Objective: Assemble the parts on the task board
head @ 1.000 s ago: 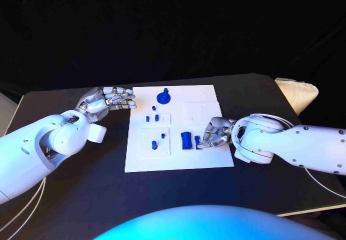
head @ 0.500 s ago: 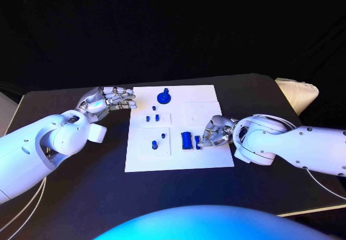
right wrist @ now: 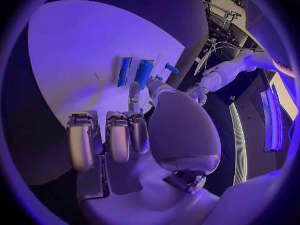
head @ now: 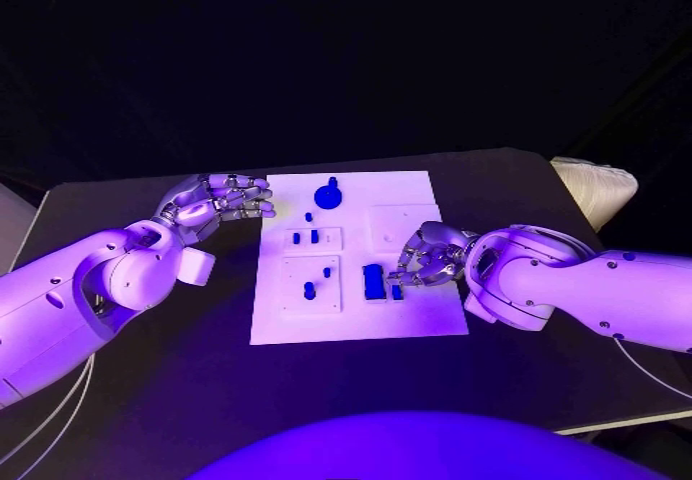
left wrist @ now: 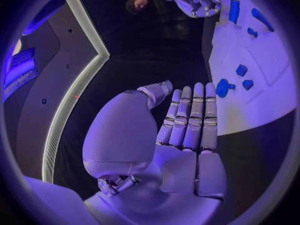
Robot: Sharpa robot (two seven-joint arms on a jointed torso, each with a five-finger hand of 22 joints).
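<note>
One black table [head: 173, 380] under task board [head: 418, 320].

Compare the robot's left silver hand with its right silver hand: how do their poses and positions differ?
The left hand lies off the white task board, over black table beside its far left corner; the right hand is over the board's right side. The left hand holds nothing; the right hand's fingertips are above a small blue cylinder part. Both are silver on white arms.

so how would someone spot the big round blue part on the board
Start at the white task board in the middle of the black table and go to its far edge. The round blue part lies there, the widest blue piece, with a small stub on top; the others are slim bars and pegs.
</note>
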